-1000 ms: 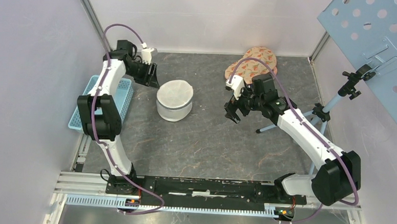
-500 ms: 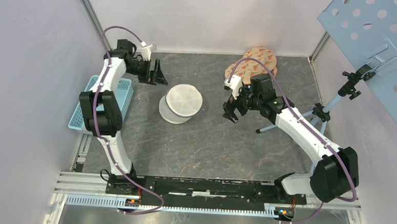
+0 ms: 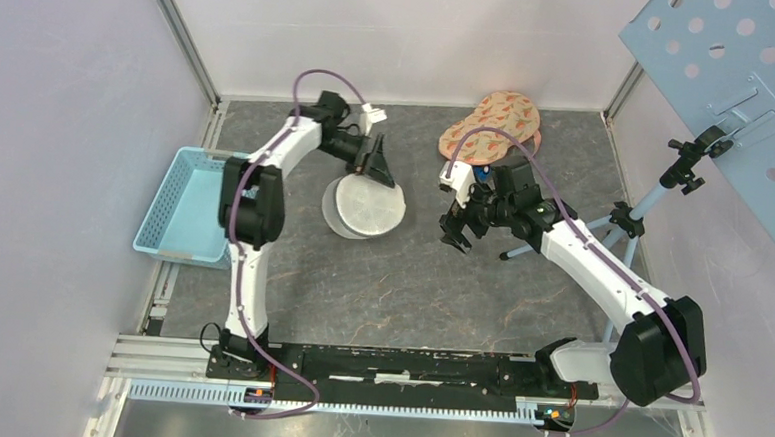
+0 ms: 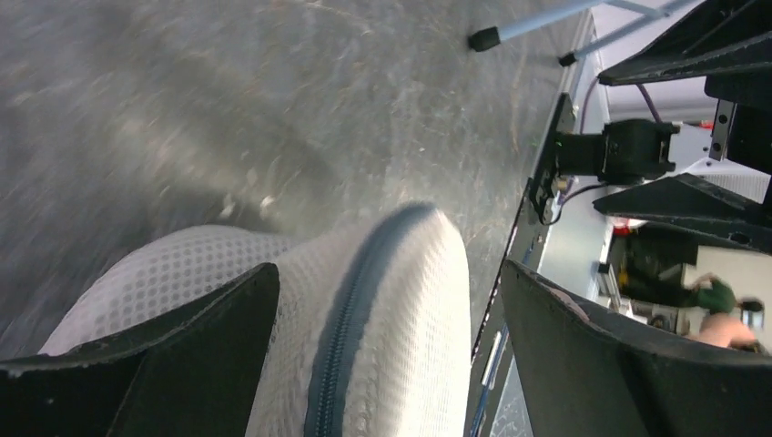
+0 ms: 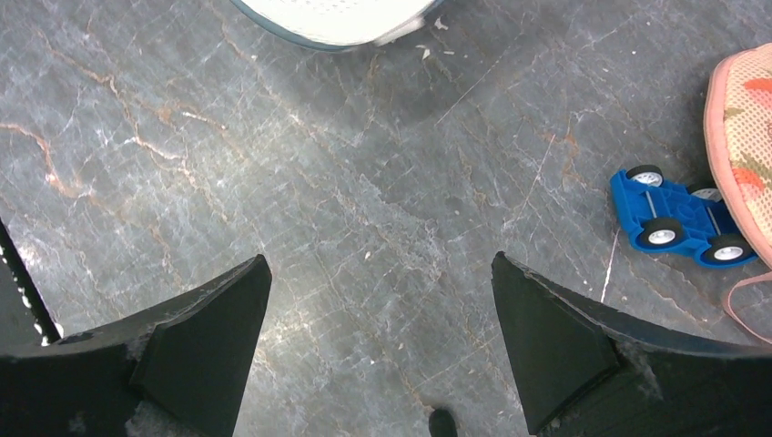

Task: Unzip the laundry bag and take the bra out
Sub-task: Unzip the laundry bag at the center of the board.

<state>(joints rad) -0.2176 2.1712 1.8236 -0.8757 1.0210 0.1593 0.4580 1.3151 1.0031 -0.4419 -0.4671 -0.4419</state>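
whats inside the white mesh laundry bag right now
Nothing inside shows: the laundry bag is opaque white mesh, and the visible zipper stretch shows no gap. A patterned cloth lies outside it, farther back.

Laundry bag (image 3: 364, 205): mid-table, right of your basket (image 3: 186, 204).
Patterned cloth: behind the bag, to its right.
Toy car (image 5: 665, 205): just beside patterned cloth.

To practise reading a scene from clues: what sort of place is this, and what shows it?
Probably a robotics lab test cell, not a home: a left arm and right arm bolted to a mounting rail, plain panel walls closing in the table, and a perforated board.
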